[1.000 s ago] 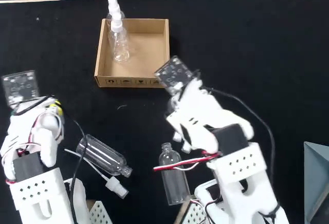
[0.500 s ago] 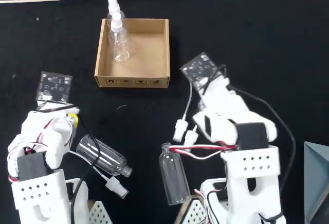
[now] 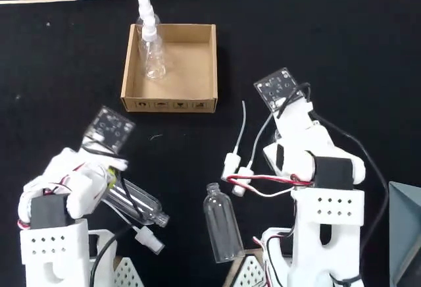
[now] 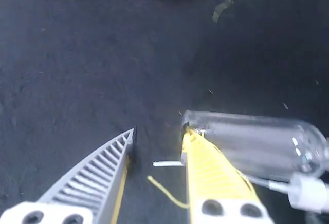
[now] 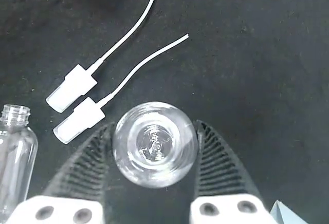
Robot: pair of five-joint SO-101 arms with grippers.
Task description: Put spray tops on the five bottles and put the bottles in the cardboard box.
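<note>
- A capless bottle (image 3: 222, 224) lies on the black table (image 3: 342, 50) between the two arm bases, where it was a second ago.
- The left gripper (image 4: 158, 133) has swung in toward the middle. Its fingers stand apart, the yellow one against the base of a lying bottle (image 4: 252, 142). A loose spray top (image 3: 148, 239) rests just beside that bottle's neck.
- The right gripper (image 5: 155, 127) has drawn back to its own side, clamped on a clear bottle (image 5: 155, 151) seen end-on.
- Its retreat uncovers two spray tops (image 3: 230, 166) lying side by side just beside it.
- Farthest, the cardboard box (image 3: 170, 104) holds two capped bottles (image 3: 154, 56), unchanged.
</note>
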